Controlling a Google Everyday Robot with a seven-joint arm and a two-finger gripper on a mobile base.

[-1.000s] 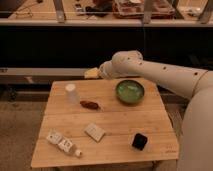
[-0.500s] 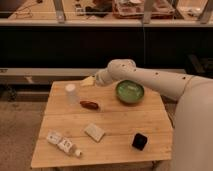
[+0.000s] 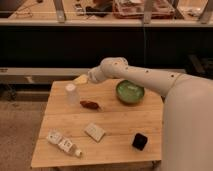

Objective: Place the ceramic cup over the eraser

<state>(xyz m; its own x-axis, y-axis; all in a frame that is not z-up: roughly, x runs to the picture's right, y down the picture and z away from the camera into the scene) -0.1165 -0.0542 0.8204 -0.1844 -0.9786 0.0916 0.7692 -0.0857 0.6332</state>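
One gripper [image 3: 80, 79]: pale tan tip at the end of the white arm [image 3: 145, 79], over the table's rear edge, just above and to the right of the ceramic cup [image 3: 72, 93]; jaws set wide, nothing between them.

Change noted: over the last second the tip has travelled left and slightly down along the rear edge, away from the green bowl [image 3: 130, 92] and toward the cup; nothing on the table has shifted.

Ceramic cup: white, upright, at the left rear of the wooden table [image 3: 122, 117]; near the gripper but not yet touched.

Eraser [image 3: 139, 141]: black block at the right front, well apart from the cup, almost the whole tabletop between them.

Other stock: small reddish-brown object [image 3: 90, 105] just right of and in front of the cup; flat white block [image 3: 94, 132] mid-front; white-labelled bottle lying [image 3: 60, 141] at the left front.

Reading: the approach to the cup looks nearly complete; grasp, lift, carry and lowering over the eraser all remain.

Caution: the reddish-brown object sits close to the cup, so the descent probably wants to stay on the cup's rear side; the cup must presumably be inverted before it can cover the eraser.
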